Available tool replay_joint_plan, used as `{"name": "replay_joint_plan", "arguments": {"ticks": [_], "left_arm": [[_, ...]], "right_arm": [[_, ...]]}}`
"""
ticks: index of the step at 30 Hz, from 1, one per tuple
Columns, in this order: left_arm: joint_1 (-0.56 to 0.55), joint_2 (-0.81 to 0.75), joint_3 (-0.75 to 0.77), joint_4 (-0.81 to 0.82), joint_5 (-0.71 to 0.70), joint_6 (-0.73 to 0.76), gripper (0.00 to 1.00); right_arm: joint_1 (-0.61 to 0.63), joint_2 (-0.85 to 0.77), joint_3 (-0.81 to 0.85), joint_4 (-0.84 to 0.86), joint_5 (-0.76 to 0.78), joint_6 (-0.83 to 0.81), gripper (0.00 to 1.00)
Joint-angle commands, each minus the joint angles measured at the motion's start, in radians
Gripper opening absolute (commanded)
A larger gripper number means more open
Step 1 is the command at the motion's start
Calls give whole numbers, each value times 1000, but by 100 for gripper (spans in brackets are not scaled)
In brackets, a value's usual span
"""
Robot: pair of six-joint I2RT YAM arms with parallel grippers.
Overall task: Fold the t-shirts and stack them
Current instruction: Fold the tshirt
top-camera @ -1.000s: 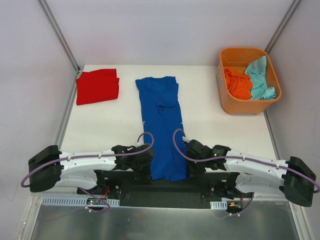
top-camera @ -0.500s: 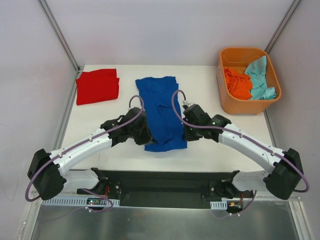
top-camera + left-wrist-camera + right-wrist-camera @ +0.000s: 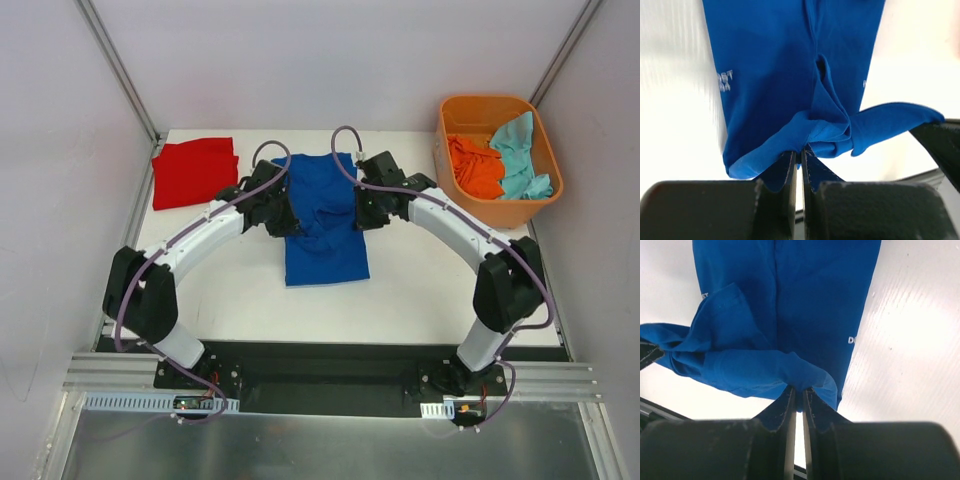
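The royal-blue t-shirt (image 3: 325, 235) lies in the table's middle, its near end lifted and carried over its far half. My left gripper (image 3: 283, 215) is shut on the shirt's left hem corner (image 3: 790, 145). My right gripper (image 3: 365, 212) is shut on the right hem corner (image 3: 805, 377). White lettering shows on the cloth (image 3: 724, 81). The folded red t-shirt (image 3: 195, 172) lies at the far left. The orange t-shirt (image 3: 475, 165) and the teal t-shirt (image 3: 518, 155) lie crumpled in the tub.
The orange plastic tub (image 3: 497, 214) stands at the far right corner of the white table (image 3: 430, 280). A black base plate (image 3: 330, 365) runs along the near edge.
Both grippers have carried the blue shirt's near hem from the table's front edge far back over the shirt, folding it about in half.
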Motion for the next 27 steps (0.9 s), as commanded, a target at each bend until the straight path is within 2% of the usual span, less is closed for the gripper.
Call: {"name": "replay_joint_plan", "arguments": {"ticks": [1, 8, 10, 13, 14, 15, 16, 17, 18, 19, 20, 21, 23, 27], "left_arm": [[33, 94, 111, -8, 16, 87, 0], [104, 228, 192, -8, 54, 99, 0], [115, 272, 218, -8, 73, 107, 3], [122, 318, 247, -10, 67, 117, 11], [125, 327, 253, -8, 70, 119, 18], [129, 340, 267, -8, 76, 122, 42], [133, 341, 270, -10, 76, 124, 51], [136, 341, 272, -10, 74, 125, 60], [139, 331, 270, -10, 76, 125, 80], [141, 321, 269, -10, 73, 127, 92], [142, 309, 263, -10, 67, 127, 99], [142, 279, 249, -13, 62, 127, 99], [142, 240, 223, -11, 50, 124, 99], [142, 78, 75, -11, 2, 102, 99]], "right_arm": [[-41, 76, 104, 8, -74, -40, 11], [-98, 219, 210, 7, -97, -44, 14], [-114, 266, 235, 8, -123, -46, 15], [-129, 326, 279, 13, -145, -43, 23], [-134, 341, 293, 13, -148, -37, 27], [-143, 366, 316, 9, -163, -32, 33], [-147, 374, 330, 4, -178, -29, 51], [-152, 378, 337, -4, -194, -20, 61], [-157, 371, 336, -4, -221, -17, 67], [-157, 362, 330, -2, -231, -17, 69], [-154, 345, 319, 8, -240, -17, 78], [-150, 304, 275, 16, -261, -20, 81], [-141, 253, 212, 62, -278, -18, 93], [-86, 121, 60, 130, -312, 15, 97]]}}
